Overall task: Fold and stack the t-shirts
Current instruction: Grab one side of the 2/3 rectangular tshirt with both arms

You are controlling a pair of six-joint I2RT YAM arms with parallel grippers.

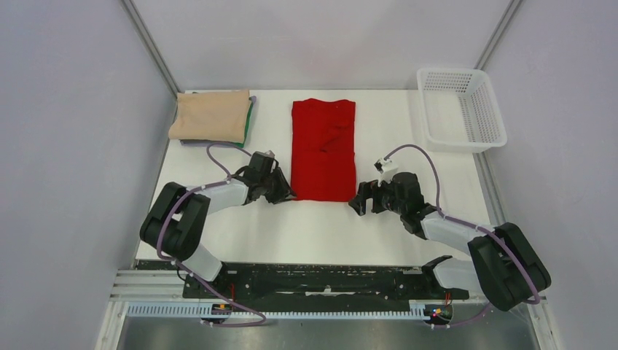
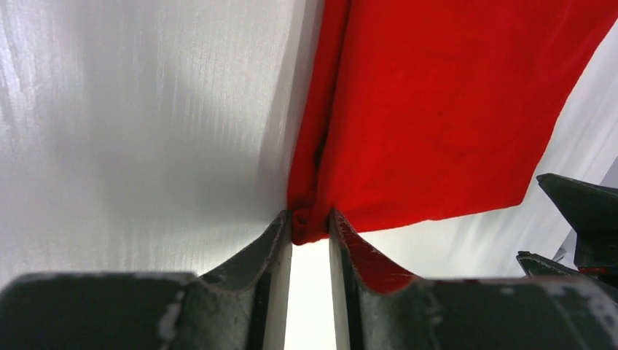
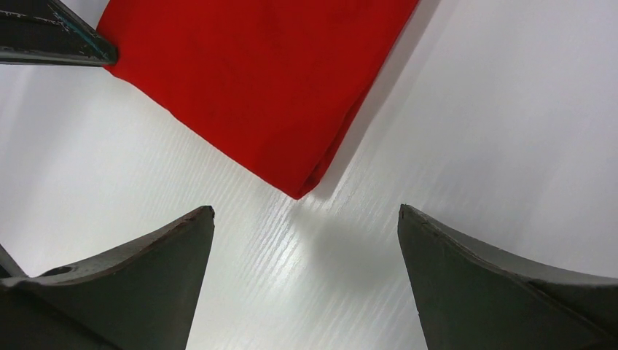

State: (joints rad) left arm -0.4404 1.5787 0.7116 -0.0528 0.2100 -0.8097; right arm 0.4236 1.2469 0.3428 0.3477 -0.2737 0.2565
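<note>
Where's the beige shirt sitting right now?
Top view: the beige shirt lies folded in the far-left corner, atop the green shirt, left of the red shirt.

Seemingly three t-shirts (image 1: 323, 149), one basket (image 1: 450, 71), two end effectors (image 1: 286, 195).

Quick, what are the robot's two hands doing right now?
Left gripper: closed, pinching the red t-shirt at its corner.
Right gripper: open, holding nothing.

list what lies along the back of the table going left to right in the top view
beige t-shirt → red t-shirt → white mesh basket
</note>
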